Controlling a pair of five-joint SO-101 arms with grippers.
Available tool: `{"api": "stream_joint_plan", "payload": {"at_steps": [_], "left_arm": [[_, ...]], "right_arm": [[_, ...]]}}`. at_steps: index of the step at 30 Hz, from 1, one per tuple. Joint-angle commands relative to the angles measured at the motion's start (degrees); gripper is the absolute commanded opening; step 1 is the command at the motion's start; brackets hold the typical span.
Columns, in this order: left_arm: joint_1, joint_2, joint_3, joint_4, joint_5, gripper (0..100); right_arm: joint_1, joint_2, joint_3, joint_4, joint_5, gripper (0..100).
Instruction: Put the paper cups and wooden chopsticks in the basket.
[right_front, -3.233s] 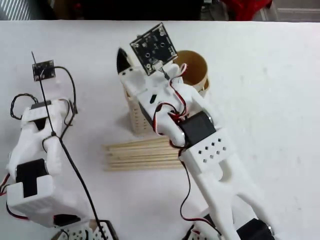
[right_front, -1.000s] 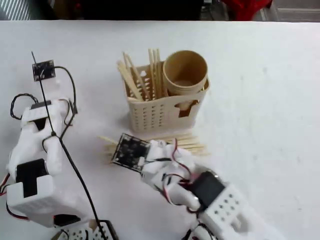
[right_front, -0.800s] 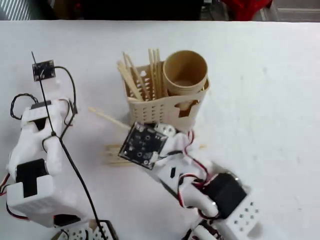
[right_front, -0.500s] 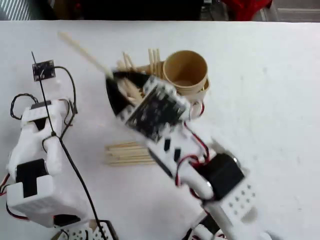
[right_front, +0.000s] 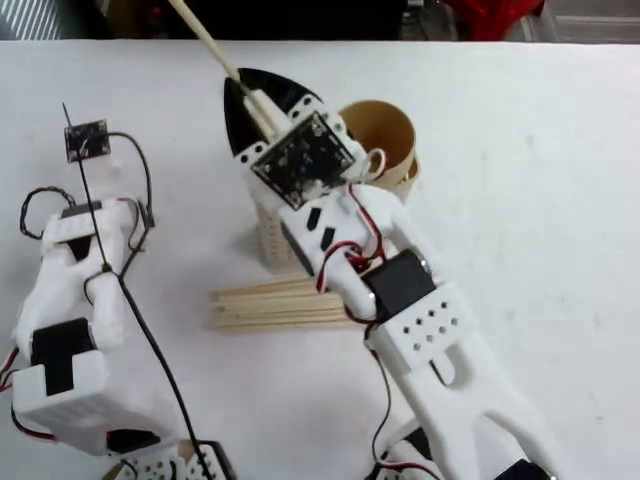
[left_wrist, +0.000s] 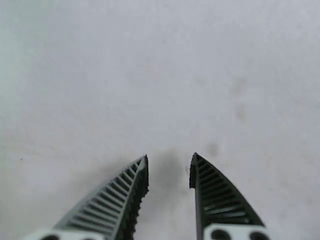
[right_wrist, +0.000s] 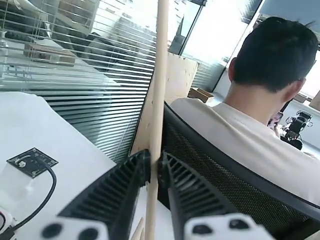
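Earlier the right arm went down to the loose pile of pale wooden chopsticks (right_front: 270, 305) on the near side of the basket, lifted one stick out, and swung it up and back. Now the right gripper (right_front: 250, 100) hangs over the cream perforated plastic basket (right_front: 268, 240), which stands mid-desk toward the far edge of the white desk (right_front: 530, 150). We take this as one more stick about to go in. The tan paper cup (right_front: 392, 128) already sits in the basket's right end, while the pile on the desk shows there are several more trips to make.

The single long wooden chopstick (right_wrist: 161, 75) is pinched between the right gripper's (right_wrist: 159, 167) two ribbed black fingers (right_wrist: 125, 185), which are closed tight on it. It is caught near one end, so most of its length (right_front: 205, 35) runs out past the fingertips, slanting toward the far-left corner and over the desk's far edge. We judge the stick must be tipped more upright before release, or it may catch on the basket rim.

The left arm (right_front: 70, 290) sits by the desk's left edge. The left gripper (left_wrist: 168, 167) hangs over bare desk, its fingers a narrow gap apart with nothing between them.
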Motion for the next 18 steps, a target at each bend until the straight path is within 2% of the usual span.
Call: {"api": "stream_joint_plan", "payload": {"at_steps": [1,6,13,18], "left_arm": [[0.75,-0.22,-1.41,-0.97,-0.62,15],[0.84,-0.22,-1.41,-0.97,-0.62,15],[0.84,-0.22,-1.41,-0.97,-0.62,15],[0.84,-0.22,-1.41,-0.97,-0.62,15]], "right_arm": [[0.48,-0.22,-0.53,-1.54,-0.62,2.1],[0.4,-0.57,-0.44,-1.1,-0.62,9.1],[0.4,-0.57,-0.44,-0.84,-0.62,9.1],[0.66,-0.66,-0.44,5.93,-0.53,9.0]]}}
